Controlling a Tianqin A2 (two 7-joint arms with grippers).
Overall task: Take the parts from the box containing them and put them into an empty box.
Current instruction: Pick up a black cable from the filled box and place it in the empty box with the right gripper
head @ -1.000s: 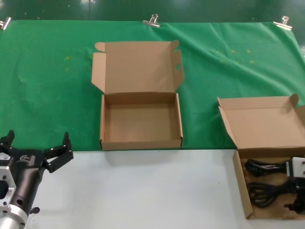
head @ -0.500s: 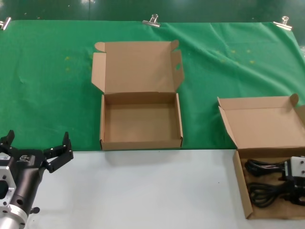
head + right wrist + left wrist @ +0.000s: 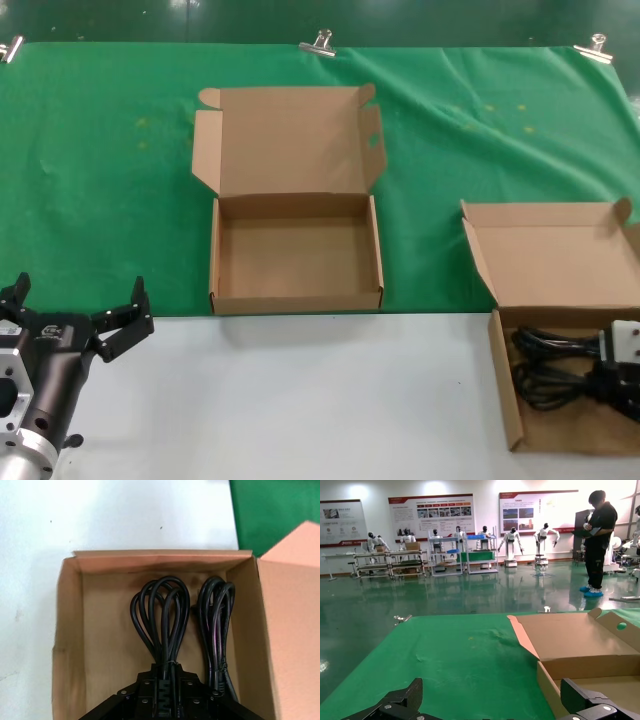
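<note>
Down in the box (image 3: pixel 505 400), right gripper (image 3: pixel 165 695) jaws clamp a cord (image 3: pixel 161 615).

No legible text. Wall posters (image 3: pixel 431 511) at 12 o'clock in left wrist view: print too small to read.

Two cardboard boxes stood open on the bench: one empty box (image 3: pixel 296 262) and one box (image 3: pixel 512 385) that held cords. Two coiled black power cords lay inside that box, one cord (image 3: pixel 161 617) beside the other cord (image 3: pixel 217 615). Three metal clips (image 3: pixel 318 43) showed along the far edge of one green cloth (image 3: pixel 100 170). Two robot hands appeared, a left hand (image 3: pixel 78 310) and a right hand (image 3: pixel 622 375).
</note>
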